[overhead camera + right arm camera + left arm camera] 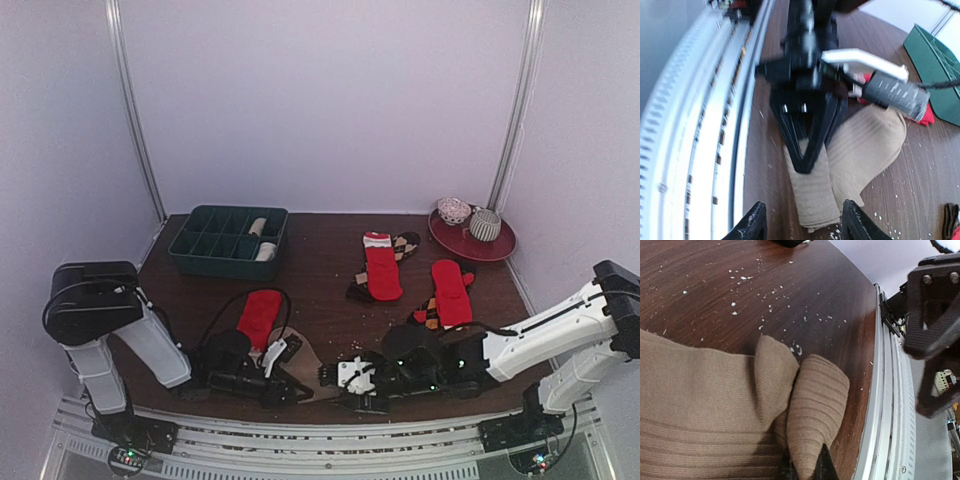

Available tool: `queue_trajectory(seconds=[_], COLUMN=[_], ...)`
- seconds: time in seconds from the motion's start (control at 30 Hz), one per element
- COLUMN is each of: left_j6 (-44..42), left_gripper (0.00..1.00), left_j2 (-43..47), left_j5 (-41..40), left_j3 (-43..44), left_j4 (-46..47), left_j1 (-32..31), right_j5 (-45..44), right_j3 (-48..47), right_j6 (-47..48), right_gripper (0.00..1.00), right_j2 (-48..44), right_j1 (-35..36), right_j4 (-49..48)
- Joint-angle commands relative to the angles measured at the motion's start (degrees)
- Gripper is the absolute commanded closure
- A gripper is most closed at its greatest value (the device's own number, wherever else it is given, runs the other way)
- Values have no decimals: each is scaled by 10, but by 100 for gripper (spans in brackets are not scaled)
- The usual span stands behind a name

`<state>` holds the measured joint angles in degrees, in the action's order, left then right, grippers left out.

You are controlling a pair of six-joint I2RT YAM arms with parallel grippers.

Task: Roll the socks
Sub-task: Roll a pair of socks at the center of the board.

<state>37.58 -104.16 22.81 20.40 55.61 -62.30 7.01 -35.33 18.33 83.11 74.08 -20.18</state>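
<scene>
Tan socks (860, 145) lie flat; the left gripper (806, 162) seems clamped on them, the right gripper (805, 225) apart. Roll slowly, keeping both layers aligned.

Plain pale walls (330, 100) with a faint lilac cast close the space in on three sides, with a slim metal upright (135, 110) at each back corner. The worktop (320, 300) is dark wood grain, dusted with white specks (765, 305). A ribbed aluminium rail (320, 445) edges its near side. The light is soft and even.
</scene>
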Motion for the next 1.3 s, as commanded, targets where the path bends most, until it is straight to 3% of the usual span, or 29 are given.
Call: queue_trajectory(seconds=[0.0,0.33,0.43,0.57,0.67,0.7,0.73,0.9,1.03,1.13,1.27], left_j6=[32,27,25,23,17,11,4,-74,-144,-201,-288], left_gripper=[100,100,100,100,100,100,100,67,41,28,21], left_j2=[-27,-31,-31,-29,-26,-24,-16,79,199,273,277], left_j5=[40,53,57,63,67,68,70,28,-35,-98,-167], left_j3=[-11,-14,-14,-16,-16,-16,-17,-24,-37,-37,-37], left_j4=[-71,-67,-67,-58,-58,-58,-57,-117,-173,-197,-150], left_j1=[0,0,0,0,1,1,1,1,-2,-28,-91], right_j5=[-111,-108,-92,-83,-73,-69,-59,31,95,139,220], right_j3=[-14,-49,-62,-87,-97,-102,-106,-135,-208,-265,-287], right_j6=[105,127,132,113,72,54,33,-84,-167,-222,-249], right_gripper=[48,49,53,69,94,100,100,100,100,100,98], right_j2=[56,139,156,192,210,214,216,194,190,212,238], right_j1=[11,14,15,14,12,10,5,-31,-53,-70,-89], right_j4=[-15,-29,-22,20,42,53,66,161,337,452,490])
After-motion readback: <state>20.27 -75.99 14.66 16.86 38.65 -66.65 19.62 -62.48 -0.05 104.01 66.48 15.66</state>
